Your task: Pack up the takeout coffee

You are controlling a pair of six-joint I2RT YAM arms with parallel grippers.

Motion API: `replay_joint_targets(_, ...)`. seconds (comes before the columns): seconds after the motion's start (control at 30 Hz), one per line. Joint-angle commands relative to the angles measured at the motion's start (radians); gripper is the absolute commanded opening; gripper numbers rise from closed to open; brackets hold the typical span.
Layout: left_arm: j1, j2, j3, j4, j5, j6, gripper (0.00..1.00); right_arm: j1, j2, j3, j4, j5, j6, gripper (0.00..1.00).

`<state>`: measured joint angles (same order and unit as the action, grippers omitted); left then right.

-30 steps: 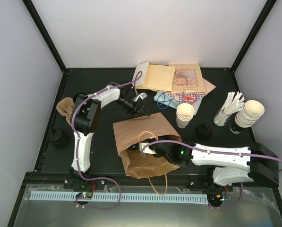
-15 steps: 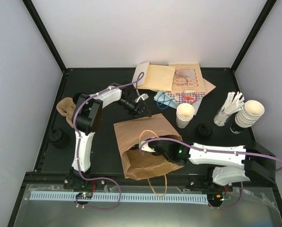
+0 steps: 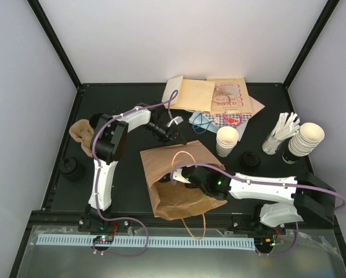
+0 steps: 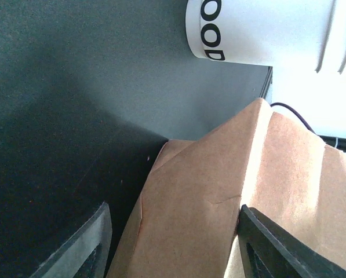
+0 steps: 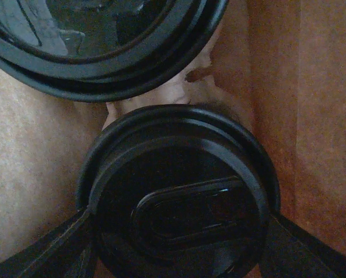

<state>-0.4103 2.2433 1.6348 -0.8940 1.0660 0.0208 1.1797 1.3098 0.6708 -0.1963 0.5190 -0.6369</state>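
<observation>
Right claw: grasping lidded takeout coffee, apparently deep inside paper bag; placing step; next needs release, withdrawal.

Lidded cup in a paper bag
It sits between the fingers, its black rim touching both; a second black lid lies just ahead, partly cut off.

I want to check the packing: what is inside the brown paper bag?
The right gripper holds one black-lidded takeout coffee; a second black lid lies beyond. Cup bodies are covered.
</observation>
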Motion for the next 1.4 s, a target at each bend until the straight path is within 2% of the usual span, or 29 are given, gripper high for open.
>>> replay_joint_targets(0.0,-0.019,0.035,0.028,-0.043,0.013,0.042,0.62,-0.027,0.008,-0.027,-0.024,-0.026,0.072,0.47)
replay_joint_targets(0.27,-0.025,0.035,0.032,-0.054,0.021,0.050,0.60,-0.035,0.033,-0.026,-0.044,-0.060,0.172,0.47)
replay_joint_targets(0.6,-0.030,0.031,0.034,-0.067,0.020,0.057,0.60,-0.035,0.073,-0.044,-0.058,-0.103,0.197,0.48)
replay_joint_targets(0.9,-0.035,0.025,0.030,-0.074,0.012,0.056,0.60,-0.036,0.086,-0.017,-0.042,-0.045,0.360,0.48)
replay_joint_targets(1.13,-0.036,0.018,0.025,-0.075,-0.001,0.057,0.60,-0.035,0.079,-0.052,-0.080,0.070,0.200,0.50)
replay_joint_targets(1.37,-0.036,0.015,0.025,-0.079,-0.005,0.057,0.60,-0.035,0.045,-0.084,-0.098,0.083,0.007,0.51)
